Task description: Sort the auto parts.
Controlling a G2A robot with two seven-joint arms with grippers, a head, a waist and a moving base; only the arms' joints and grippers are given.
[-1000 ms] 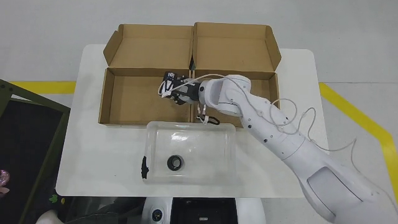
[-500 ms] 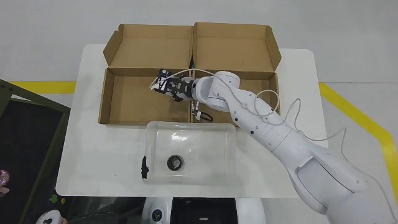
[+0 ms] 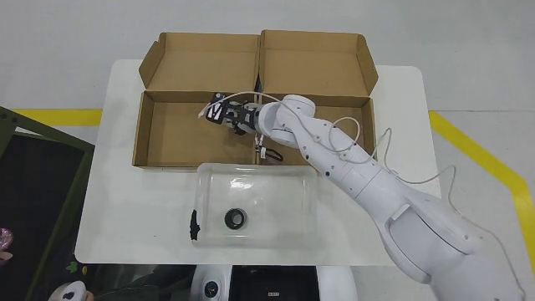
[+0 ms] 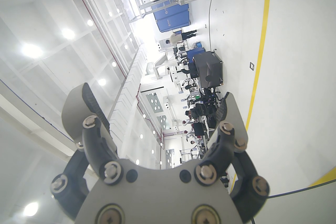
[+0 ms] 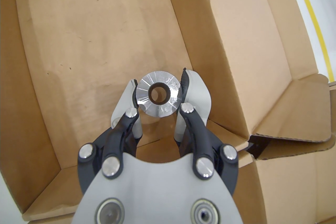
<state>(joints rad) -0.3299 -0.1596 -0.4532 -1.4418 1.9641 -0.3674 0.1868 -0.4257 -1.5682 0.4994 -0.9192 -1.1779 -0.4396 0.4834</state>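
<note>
Over the white table (image 3: 117, 201), above the bare floor of the left cardboard box (image 5: 78, 25), my right gripper (image 5: 159, 90) pinches the silver ring (image 5: 169, 107) — the placing step, I judge — and the next move calls for lowering gently, then spreading the jaws.

Pale grey glossy floor (image 3: 67, 17) crossed by a yellow painted line (image 3: 58, 117); white rounded tabletop (image 3: 117, 217); bright round ceiling lamps (image 4: 31, 50) in a white hall; blue cabinets (image 4: 172, 16) far off.
</note>
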